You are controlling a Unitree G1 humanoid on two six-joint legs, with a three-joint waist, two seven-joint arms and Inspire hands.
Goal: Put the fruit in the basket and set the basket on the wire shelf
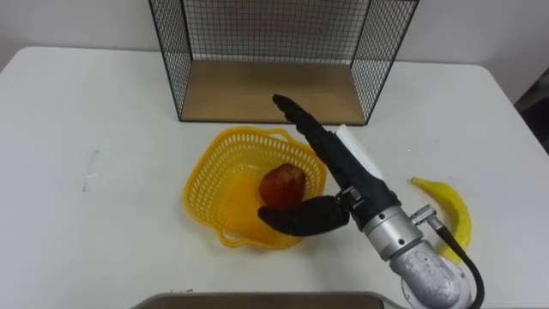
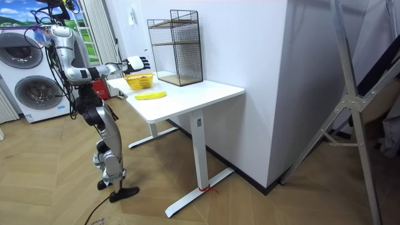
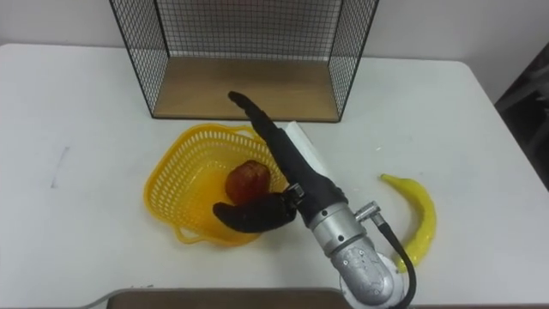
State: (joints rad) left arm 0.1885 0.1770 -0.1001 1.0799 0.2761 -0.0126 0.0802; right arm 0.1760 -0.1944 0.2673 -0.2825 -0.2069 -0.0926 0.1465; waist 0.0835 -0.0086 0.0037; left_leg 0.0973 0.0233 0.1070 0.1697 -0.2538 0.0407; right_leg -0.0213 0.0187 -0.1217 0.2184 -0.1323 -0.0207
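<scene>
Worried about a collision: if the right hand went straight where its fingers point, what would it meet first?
Likely the wire shelf, near its wooden floor; the right hand may be higher.

Count's in: one yellow basket [image 1: 199, 190], one red fruit [image 1: 283, 184], one banana [image 1: 452, 210], one wire shelf [image 1: 266, 93], one worktop [image 1: 86, 240].

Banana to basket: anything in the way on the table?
Nothing visible on the table. The banana lies on bare tabletop right of the basket. Only the robot's own open right hand reaches over the basket's right rim, by the red fruit inside.
</scene>
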